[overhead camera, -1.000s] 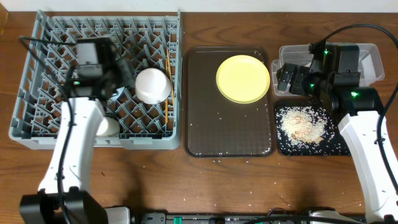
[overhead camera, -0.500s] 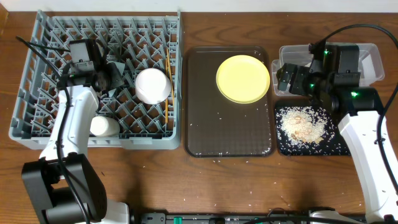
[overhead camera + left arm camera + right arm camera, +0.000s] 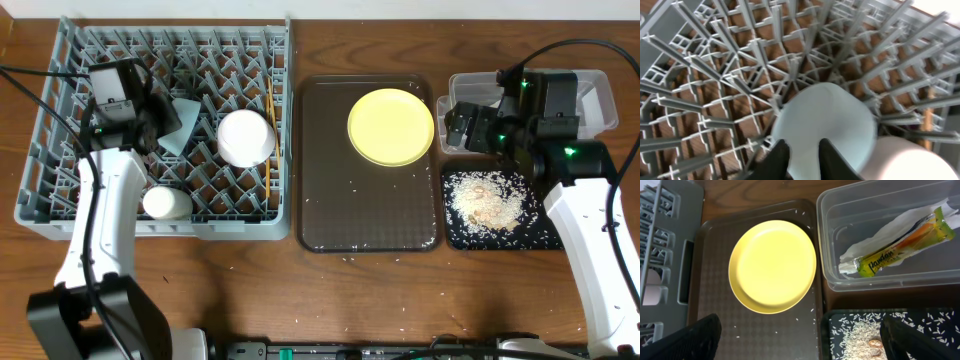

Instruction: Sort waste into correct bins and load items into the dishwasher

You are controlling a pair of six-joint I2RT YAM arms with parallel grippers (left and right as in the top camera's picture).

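Your left arm has drawn back toward nine o'clock, baring the light blue round bowl (image 3: 186, 124), tilted in the grey pegged plastic dish rack (image 3: 60, 200). The left claw (image 3: 801, 157) straddles its rim, barely parted; whether it grips, you cannot tell. The right claw (image 3: 805, 340) gapes empty near the round yellow plate (image 3: 772, 265).

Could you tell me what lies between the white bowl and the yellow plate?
The overhead view shows wooden chopsticks beside the white bowl, the grey dish rack's right wall, then bare brown tray up to the yellow plate.
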